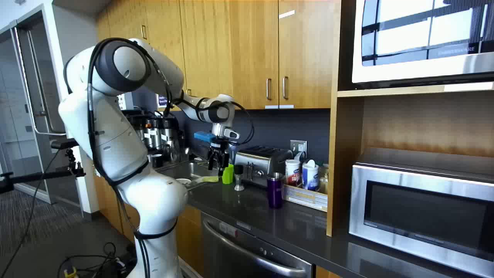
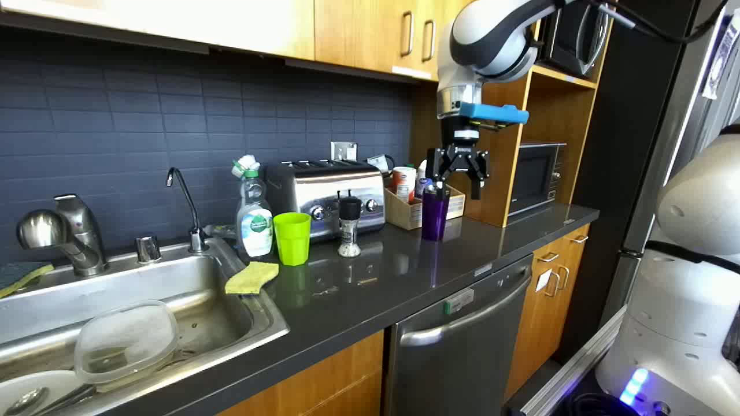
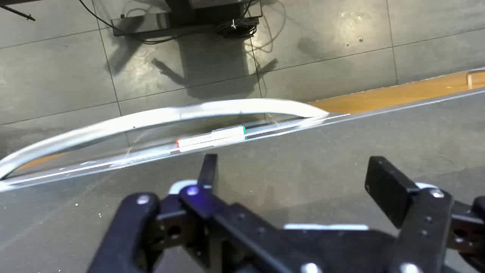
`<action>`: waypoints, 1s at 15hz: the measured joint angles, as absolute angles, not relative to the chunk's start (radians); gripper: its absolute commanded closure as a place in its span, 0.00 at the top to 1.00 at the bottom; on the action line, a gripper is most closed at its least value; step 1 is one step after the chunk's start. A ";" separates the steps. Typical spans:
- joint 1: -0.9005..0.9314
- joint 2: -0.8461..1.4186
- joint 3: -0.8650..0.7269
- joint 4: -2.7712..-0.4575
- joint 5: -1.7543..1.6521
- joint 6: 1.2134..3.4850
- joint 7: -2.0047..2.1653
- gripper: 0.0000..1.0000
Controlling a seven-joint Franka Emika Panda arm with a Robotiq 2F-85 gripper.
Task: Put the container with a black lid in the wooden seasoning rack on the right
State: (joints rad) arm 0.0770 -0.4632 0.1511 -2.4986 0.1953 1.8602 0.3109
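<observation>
Exterior view: microwave [image 1: 422,46] lettering [image 1: 452,50] ends in "WARE", claw [image 1: 217,166] parted.

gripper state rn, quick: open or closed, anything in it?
Gripper: open, holding nothing; its fingers stand wide apart in the wrist view.

A wall of dark tiles [image 2: 127,138] runs farther back than the fingers [image 3: 389,191], and the dark, glossy desk [image 2: 347,292] lies below them. Wooden upper cabinets [image 1: 254,50] hang behind them. In an exterior view, wooden shelving [image 1: 349,127] stands right of the fingers, with bright panes mirrored in the upper microwave [image 1: 417,31]; well to their left is a glass door [image 1: 31,150]. The wrist view shows, beyond the fingers and past the desk's edge, gray floor [image 3: 326,30] with thin seams and patches of glare.
</observation>
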 measured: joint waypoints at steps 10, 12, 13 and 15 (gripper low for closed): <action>0.077 -0.463 0.151 -2.499 0.195 1.861 0.311 1.00; 0.077 -0.463 0.151 -2.499 0.195 1.861 0.311 1.00; 0.077 -0.463 0.151 -2.499 0.190 1.862 0.310 1.00; 0.077 -0.457 0.151 -2.497 0.165 1.872 0.300 1.00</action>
